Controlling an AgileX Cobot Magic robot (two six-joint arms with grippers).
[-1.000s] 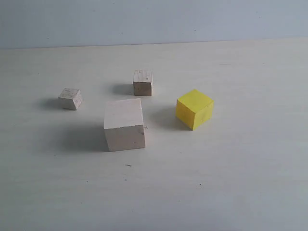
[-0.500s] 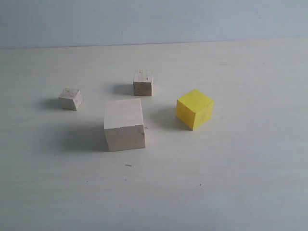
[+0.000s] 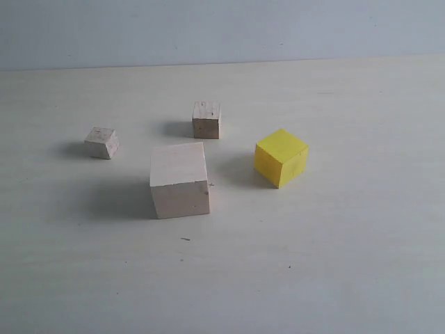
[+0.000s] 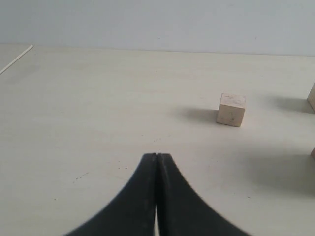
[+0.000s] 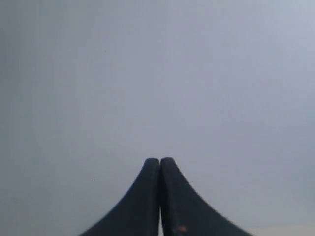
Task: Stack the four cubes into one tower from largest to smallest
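Observation:
Four cubes stand apart on the pale table [image 3: 334,264] in the exterior view; no tower stands. The large pale beige cube [image 3: 180,180] is in the middle. Right of it sits the yellow cube [image 3: 281,157], turned corner-on. One small speckled cube [image 3: 206,120] lies behind the large one, the other small cube [image 3: 101,142] far left. Neither gripper shows in the exterior view. My left gripper [image 4: 156,155] is shut and empty, well above the table, with a small cube [image 4: 231,110] ahead of it. My right gripper [image 5: 160,160] is shut, empty, facing a plain grey wall.
A grey wall [image 3: 222,31] runs behind the table's far edge. In the left wrist view a thin pale line [image 4: 15,60] marks the table's edge at one side, and slivers of other cubes [image 4: 312,97] show at the frame border.

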